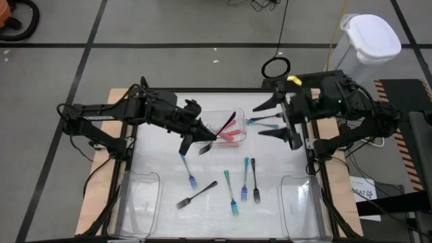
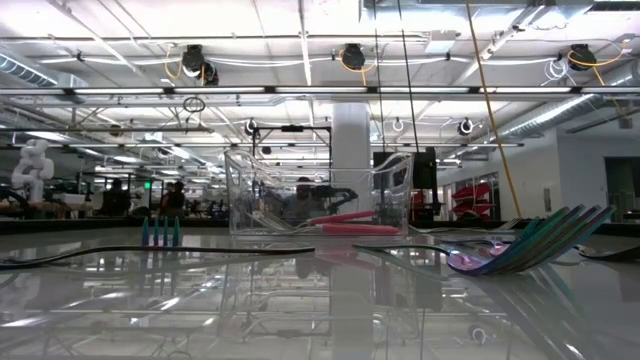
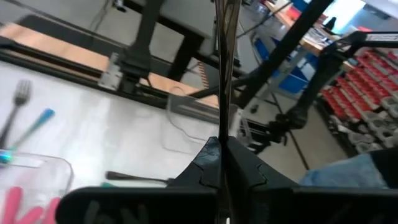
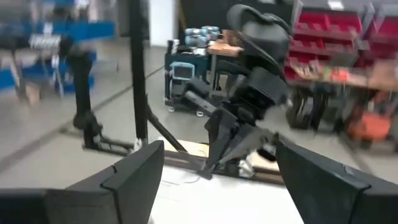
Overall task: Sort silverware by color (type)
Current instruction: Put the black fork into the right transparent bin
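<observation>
My left gripper (image 1: 210, 133) hovers over the clear middle tray (image 1: 237, 138), shut on a dark grey fork (image 1: 226, 123). That tray holds pink utensils (image 1: 229, 133), which the low view shows too (image 2: 345, 222). My right gripper (image 1: 270, 119) is raised at the far right, open and holding nothing, above teal utensils (image 1: 264, 122). More silverware lies flat on the table toward its near side: teal forks (image 1: 190, 173) (image 1: 231, 194) (image 1: 245, 177) and dark forks (image 1: 196, 194) (image 1: 256, 181). My left gripper pinches the dark fork's slim shaft (image 3: 222, 118) between its two shut fingers, near the head. The fingers come from the table's left, slanting a little down, and lie across the shaft. The fork is lifted clear, handle end (image 1: 233, 115) toward the far side and head (image 1: 204, 148) toward the near side.
Clear plastic trays stand at the near left (image 1: 140, 197) and the near right (image 1: 302, 202). Beyond the table's far right corner are a white bin (image 1: 370, 37) and a cable loop (image 1: 275, 67). Bare table lies between the two near trays, around the loose forks.
</observation>
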`<act>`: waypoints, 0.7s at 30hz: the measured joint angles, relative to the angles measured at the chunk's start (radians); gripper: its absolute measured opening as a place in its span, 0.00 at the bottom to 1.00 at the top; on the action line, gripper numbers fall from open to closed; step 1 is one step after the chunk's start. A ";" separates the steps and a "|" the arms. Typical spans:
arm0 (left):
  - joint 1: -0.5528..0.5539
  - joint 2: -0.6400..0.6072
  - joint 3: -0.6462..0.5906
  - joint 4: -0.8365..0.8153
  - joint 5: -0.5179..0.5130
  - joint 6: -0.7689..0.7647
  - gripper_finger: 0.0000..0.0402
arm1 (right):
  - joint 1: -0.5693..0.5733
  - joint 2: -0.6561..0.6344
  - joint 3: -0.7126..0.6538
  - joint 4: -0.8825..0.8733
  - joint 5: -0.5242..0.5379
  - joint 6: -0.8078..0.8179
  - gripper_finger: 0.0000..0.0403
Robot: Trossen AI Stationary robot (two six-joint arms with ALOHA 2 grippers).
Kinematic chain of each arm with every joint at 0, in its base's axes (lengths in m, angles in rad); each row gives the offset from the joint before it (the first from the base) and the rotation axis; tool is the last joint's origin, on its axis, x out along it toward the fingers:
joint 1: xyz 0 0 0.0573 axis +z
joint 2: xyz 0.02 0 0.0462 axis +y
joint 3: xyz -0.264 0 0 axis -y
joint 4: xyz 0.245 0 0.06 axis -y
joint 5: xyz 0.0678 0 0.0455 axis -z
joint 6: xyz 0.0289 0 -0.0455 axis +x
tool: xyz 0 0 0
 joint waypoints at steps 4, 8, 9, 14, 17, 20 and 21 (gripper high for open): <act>-0.003 0.000 -0.001 0.000 0.026 -0.030 0.01 | 0.018 0.000 0.000 0.000 0.001 -0.083 0.75; -0.013 0.000 -0.001 0.003 0.047 -0.061 0.01 | 0.029 0.000 0.000 -0.002 0.002 -0.111 0.75; -0.016 0.001 -0.001 0.005 0.051 -0.061 0.01 | 0.033 0.000 0.000 -0.003 0.002 -0.126 0.75; -0.034 0.033 -0.003 0.012 0.108 -0.087 0.01 | 0.049 0.000 0.000 -0.005 0.003 -0.178 0.75; -0.042 0.063 -0.002 0.042 0.161 -0.113 0.01 | 0.058 0.000 0.000 -0.006 0.004 -0.191 0.75; -0.057 0.102 -0.002 0.091 0.197 -0.139 0.01 | 0.075 0.000 0.000 -0.019 0.004 -0.191 0.75; -0.062 0.110 -0.002 0.097 0.206 -0.140 0.01 | 0.083 0.000 0.000 -0.027 0.004 -0.191 0.75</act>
